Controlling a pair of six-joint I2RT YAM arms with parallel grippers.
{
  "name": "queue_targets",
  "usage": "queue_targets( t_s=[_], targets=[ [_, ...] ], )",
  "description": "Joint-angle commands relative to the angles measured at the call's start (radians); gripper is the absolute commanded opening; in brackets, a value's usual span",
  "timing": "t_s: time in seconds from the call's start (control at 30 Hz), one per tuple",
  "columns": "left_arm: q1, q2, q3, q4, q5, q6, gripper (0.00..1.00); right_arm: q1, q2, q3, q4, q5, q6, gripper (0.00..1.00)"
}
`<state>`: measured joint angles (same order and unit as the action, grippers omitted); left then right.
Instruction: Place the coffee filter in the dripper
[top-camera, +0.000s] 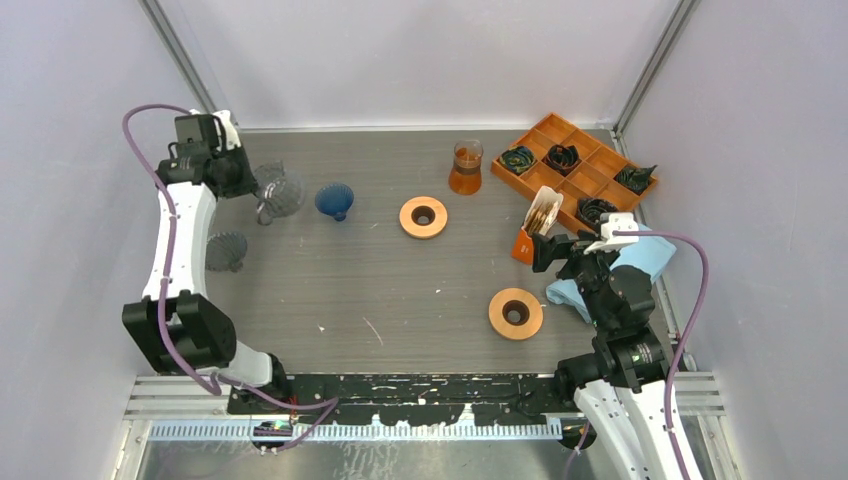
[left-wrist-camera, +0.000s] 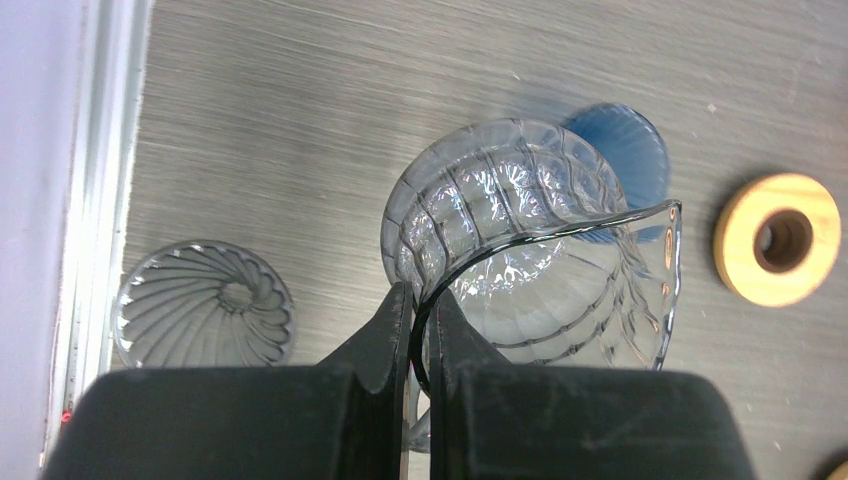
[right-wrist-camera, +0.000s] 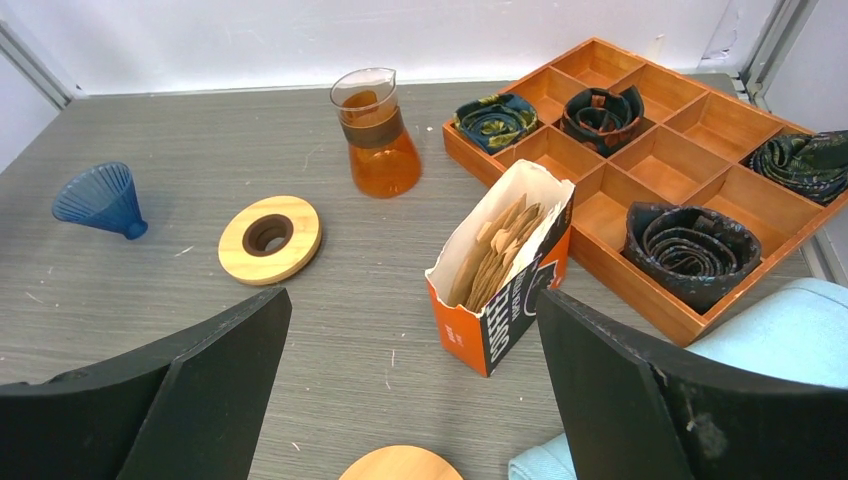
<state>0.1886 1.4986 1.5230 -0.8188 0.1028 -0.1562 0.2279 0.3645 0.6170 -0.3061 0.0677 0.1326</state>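
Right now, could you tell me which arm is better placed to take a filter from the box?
Right: the right gripper is open and faces the filter box close ahead, while the left gripper is shut on the glass jug, far from it.

High rear overview, two close wrist views, wooden ring (top-camera: 423, 217) common.
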Motion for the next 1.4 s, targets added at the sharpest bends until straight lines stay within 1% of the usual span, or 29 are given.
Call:
queue_targets(
  t_s=[0.0, 0.23, 0.4, 0.53, 0.57, 0.7, 0.87, 1.0, 1.1, 1.37],
  targets=[
    [-0.087, -0.109, 0.004, -0.044, 0.035, 0.0, 0.0, 0.008, -0.006, 0.006, 0.059, -0.014, 0.002, 1.0],
    [-0.255, -0.181, -0.075, -0.056, 0.019, 0.001, 0.0, 0.009, 0.006, 0.007, 0.062, -0.012, 0.003, 1.0],
    [-0.393, -0.22, -0.145, -0.035, 0.009, -0.015, 0.0, 0.009, 0.016, 0.006, 0.062, -0.016, 0.003, 1.0],
    [-0.518, -0.221, -0.216, 0.023, 0.011, -0.041, 0.0, 0.009, 0.031, 0.008, 0.063, -0.016, 0.003, 1.0],
    [-0.563, -0.221, -0.23, 0.036, 0.005, -0.045, 0.0, 0.009, 0.034, 0.01, 0.062, -0.016, 0.001, 1.0],
    [-0.712, -0.213, -0.281, 0.08, -0.066, -0.035, 0.0, 0.008, 0.04, 0.009, 0.061, -0.013, 0.001, 1.0],
    [-0.84, -0.164, -0.315, 0.152, -0.086, -0.013, 0.0, 0.009, 0.042, 0.013, 0.053, 0.004, -0.001, 1.0],
    [-0.919, -0.112, -0.33, 0.213, -0.128, 0.0, 0.0, 0.009, 0.044, 0.012, 0.051, 0.013, -0.002, 1.0],
    [-0.957, -0.07, -0.341, 0.261, -0.115, 0.023, 0.0, 0.008, 0.05, 0.014, 0.051, 0.012, -0.005, 1.0],
    [-0.982, 0.05, -0.337, 0.331, -0.053, 0.05, 0.0, 0.008, 0.066, 0.017, 0.046, 0.0, -0.005, 1.0]
  ],
)
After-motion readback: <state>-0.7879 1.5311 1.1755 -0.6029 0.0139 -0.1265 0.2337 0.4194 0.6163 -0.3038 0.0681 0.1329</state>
